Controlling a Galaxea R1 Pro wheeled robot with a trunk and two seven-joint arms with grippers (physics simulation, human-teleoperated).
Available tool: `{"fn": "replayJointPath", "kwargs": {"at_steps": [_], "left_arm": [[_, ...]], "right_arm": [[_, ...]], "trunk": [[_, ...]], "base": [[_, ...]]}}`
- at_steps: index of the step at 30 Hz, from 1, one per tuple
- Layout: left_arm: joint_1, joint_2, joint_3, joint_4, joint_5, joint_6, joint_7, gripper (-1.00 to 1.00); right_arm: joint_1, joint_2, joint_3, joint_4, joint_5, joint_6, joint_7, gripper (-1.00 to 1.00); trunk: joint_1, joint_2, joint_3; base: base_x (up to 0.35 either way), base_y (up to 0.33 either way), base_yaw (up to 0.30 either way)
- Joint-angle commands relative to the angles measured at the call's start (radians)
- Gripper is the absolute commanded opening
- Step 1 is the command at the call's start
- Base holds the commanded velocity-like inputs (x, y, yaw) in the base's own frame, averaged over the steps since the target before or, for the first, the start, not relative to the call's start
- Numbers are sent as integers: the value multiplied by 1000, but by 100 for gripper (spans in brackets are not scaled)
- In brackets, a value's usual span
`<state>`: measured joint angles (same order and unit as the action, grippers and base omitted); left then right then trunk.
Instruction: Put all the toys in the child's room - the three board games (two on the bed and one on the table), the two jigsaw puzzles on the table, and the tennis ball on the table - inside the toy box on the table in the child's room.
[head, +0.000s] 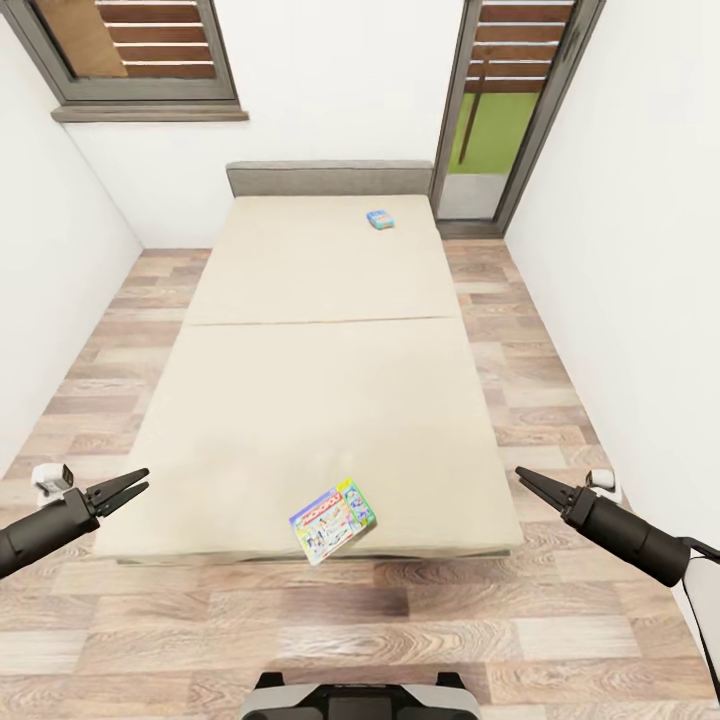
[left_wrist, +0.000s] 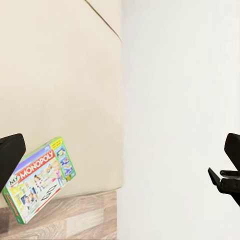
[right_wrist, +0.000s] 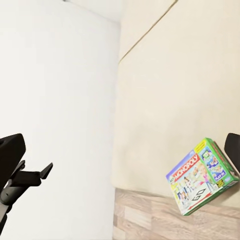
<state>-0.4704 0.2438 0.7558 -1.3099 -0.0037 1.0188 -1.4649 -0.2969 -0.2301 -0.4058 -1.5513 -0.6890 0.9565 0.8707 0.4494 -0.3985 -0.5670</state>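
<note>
Closest to the robot is the wood-plank floor (head: 400, 640), brown and grey boards that run up both sides of the bed (head: 320, 400). The bed is big and low, with a plain beige mattress and a seam across its middle.

The left gripper (head: 138, 484) hangs over the floor by the bed's near left corner. Its two black fingers stand wide open with a broad gap between them, and it holds nothing. The right gripper (head: 526, 480) hangs by the near right corner, and its fingers are wide open, also with nothing in them. Neither one touches the bed.

Between the two grippers, at the near edge of the mattress, lies the green-bordered board game (head: 334, 520). It is turned at a slant, and one corner pokes out over the edge. Its lid says MONOPOLY in the wrist views.

Far up the bed, near the grey headboard (head: 328, 178), sits the small blue board game (head: 380, 220).

Behind the bed are white walls (head: 330, 80), a window (head: 140, 45) on the left and a glass door (head: 505, 110) on the right.
</note>
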Motion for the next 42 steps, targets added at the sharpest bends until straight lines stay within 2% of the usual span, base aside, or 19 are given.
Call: {"fn": "replayJointPath", "kwargs": {"at_steps": [1, 8, 19, 42], "left_arm": [[-1, 0, 0, 0, -1, 10, -4, 100], [-1, 0, 0, 0, -1, 10, -5, 100], [-1, 0, 0, 0, -1, 10, -5, 100], [-1, 0, 0, 0, -1, 10, -5, 100]], "right_arm": [[-1, 0, 0, 0, 2, 4, 3, 100], [-1, 1, 3, 0, 6, 2, 2, 100], [0, 0, 5, 2, 15, -68, 7, 100], [1, 2, 5, 2, 16, -73, 5, 100]], "trunk": [[1, -1, 0], [1, -1, 12], [1, -1, 30], [1, -1, 69]], "base": [[0, 0, 0], [0, 0, 0], [0, 0, 0], [0, 0, 0]]}}
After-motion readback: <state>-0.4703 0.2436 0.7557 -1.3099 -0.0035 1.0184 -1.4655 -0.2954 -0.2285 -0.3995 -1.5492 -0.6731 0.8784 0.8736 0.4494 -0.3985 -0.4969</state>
